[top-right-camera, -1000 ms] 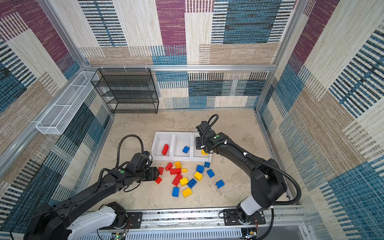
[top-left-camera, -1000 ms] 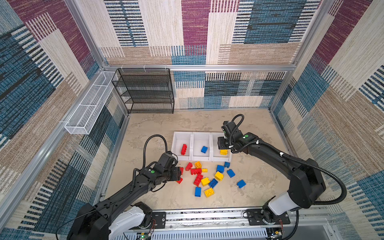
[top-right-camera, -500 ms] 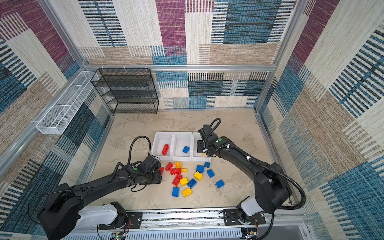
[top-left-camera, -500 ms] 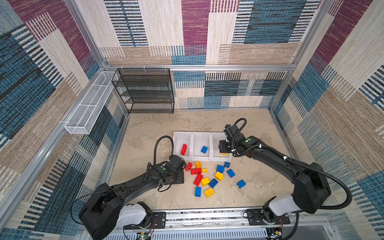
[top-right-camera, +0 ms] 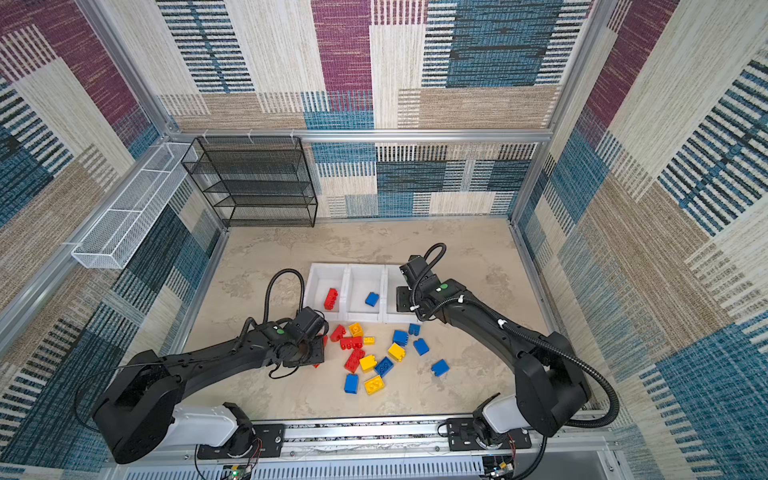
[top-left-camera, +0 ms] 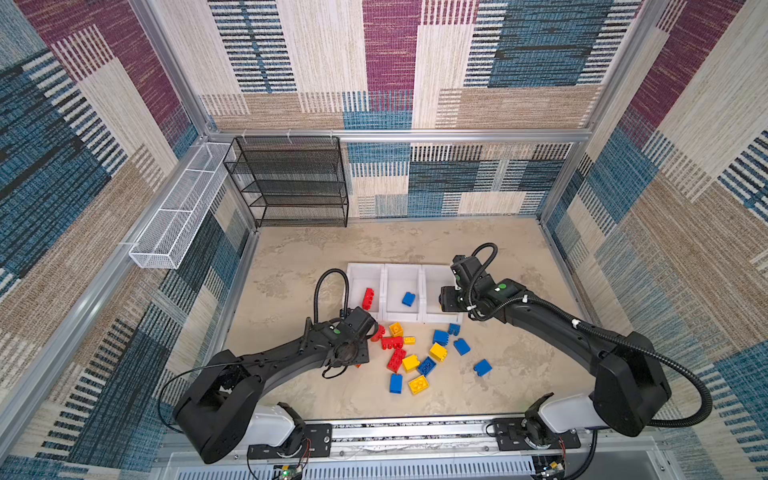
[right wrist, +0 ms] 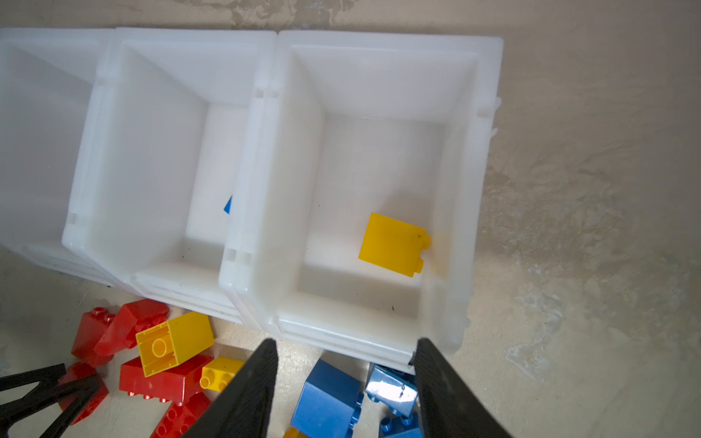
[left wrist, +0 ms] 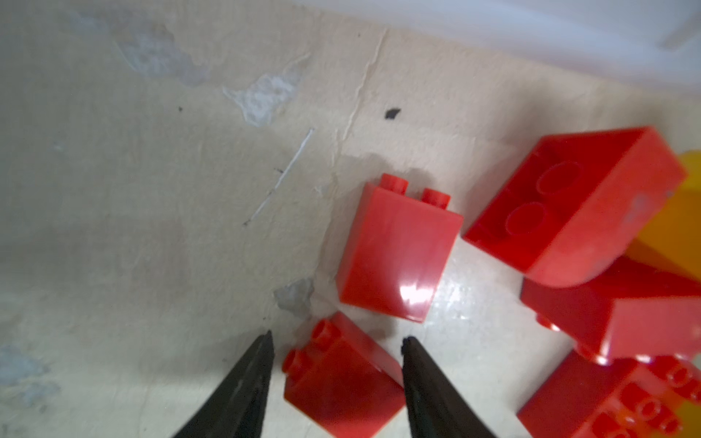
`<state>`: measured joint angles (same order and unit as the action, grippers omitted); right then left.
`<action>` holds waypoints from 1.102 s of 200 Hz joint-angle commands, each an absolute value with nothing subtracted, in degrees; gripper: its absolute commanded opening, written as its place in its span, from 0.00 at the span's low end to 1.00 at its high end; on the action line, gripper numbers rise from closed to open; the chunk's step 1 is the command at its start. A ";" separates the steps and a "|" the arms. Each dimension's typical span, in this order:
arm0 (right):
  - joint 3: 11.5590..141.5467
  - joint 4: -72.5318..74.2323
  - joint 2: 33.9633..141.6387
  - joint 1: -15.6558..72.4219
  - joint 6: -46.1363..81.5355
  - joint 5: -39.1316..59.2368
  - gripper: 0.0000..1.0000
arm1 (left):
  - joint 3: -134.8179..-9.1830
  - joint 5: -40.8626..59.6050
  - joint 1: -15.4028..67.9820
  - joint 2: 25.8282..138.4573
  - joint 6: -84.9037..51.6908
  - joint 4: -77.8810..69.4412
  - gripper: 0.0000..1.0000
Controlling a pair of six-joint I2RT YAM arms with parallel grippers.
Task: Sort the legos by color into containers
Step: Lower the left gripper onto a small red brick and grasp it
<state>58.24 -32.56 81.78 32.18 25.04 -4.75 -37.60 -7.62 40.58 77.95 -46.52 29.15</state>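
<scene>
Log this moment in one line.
left pincer: open around red brick | right pincer: open, empty, over end bin | binned: red lego, blue lego, yellow lego | pile: unsorted

Floor [top-left-camera: 291, 266] free left of bins [top-left-camera: 382, 286]; legos [top-left-camera: 392, 343] crowd front.

The red lego [left wrist: 341, 379] between the tips of the left pincer [left wrist: 337, 341], near the front of the containers [left wrist: 531, 26], is cut by the left wrist view's edge; contact cannot be told. The containers there are a white blur. In the right wrist view their middle bin's blue lego [right wrist: 228, 205] shows only a corner.
</scene>
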 commanded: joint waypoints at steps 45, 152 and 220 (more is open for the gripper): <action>56.79 -29.58 80.77 32.17 25.65 -4.05 0.58 | -35.50 -10.46 41.42 74.66 -48.54 33.13 0.41; 55.57 -29.27 80.50 32.20 25.93 -3.80 0.58 | -35.07 -9.84 43.72 74.95 -48.58 35.29 0.48; 55.89 -30.38 79.38 32.21 25.84 -4.28 0.56 | -38.35 -9.80 44.82 75.49 -46.06 35.22 0.26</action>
<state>55.55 -30.74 80.09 32.18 25.47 -4.05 -36.60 -9.78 44.73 75.79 -47.92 34.46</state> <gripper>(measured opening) 0.566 0.322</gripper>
